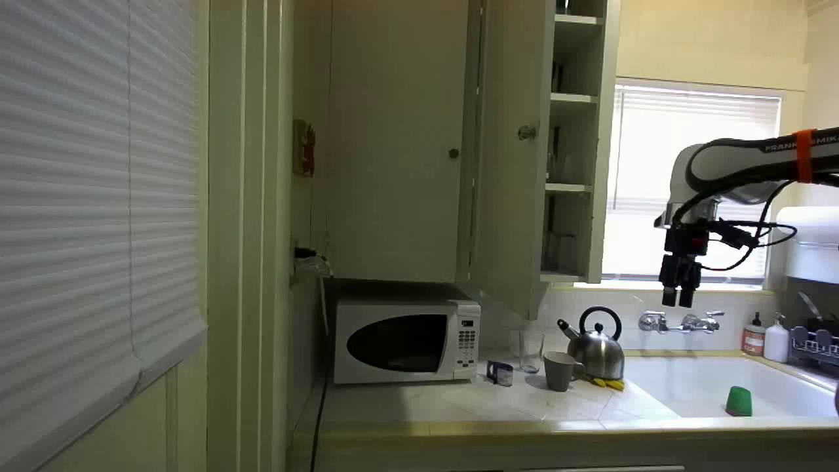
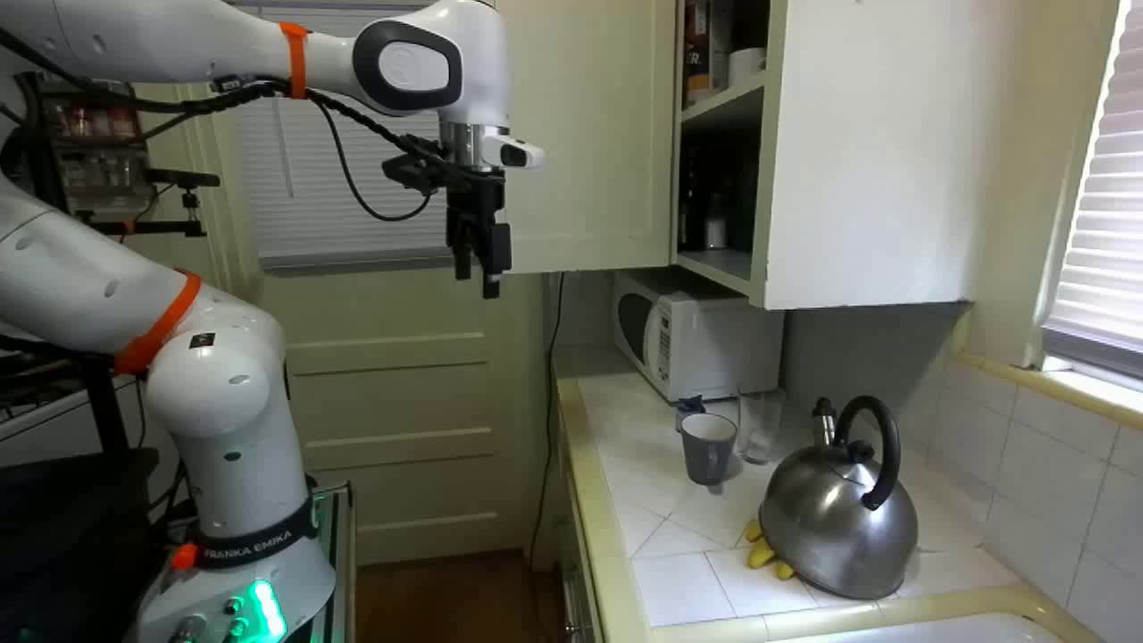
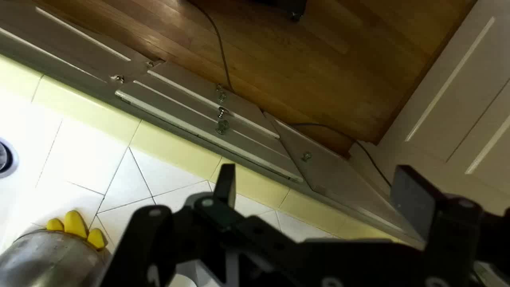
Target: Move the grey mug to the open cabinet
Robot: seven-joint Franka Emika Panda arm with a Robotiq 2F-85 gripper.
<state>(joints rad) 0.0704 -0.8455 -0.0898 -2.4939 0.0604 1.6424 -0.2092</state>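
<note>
The grey mug [image 1: 558, 373] stands upright on the white tiled counter, beside the steel kettle; it also shows in an exterior view [image 2: 708, 451]. In the wrist view I cannot clearly make it out; only a pale curved edge shows low between gripper parts. The open cabinet [image 1: 569, 188] hangs above the counter with its door [image 1: 508, 151] swung out and narrow shelves exposed; its side panel shows in an exterior view [image 2: 862, 170]. My gripper [image 1: 677, 297] hangs pointing down, well above the counter and apart from the mug. In the wrist view its fingers [image 3: 318, 189] are wide apart with nothing between them.
The kettle [image 2: 839, 527] stands on the sink side of the mug, with yellow things [image 2: 761, 552] by its base. A clear glass [image 1: 530, 357], a small purple-and-white cup [image 1: 501, 374] and the microwave [image 1: 406, 341] are nearby. A green cup [image 1: 739, 401] is in the sink [image 1: 682, 387].
</note>
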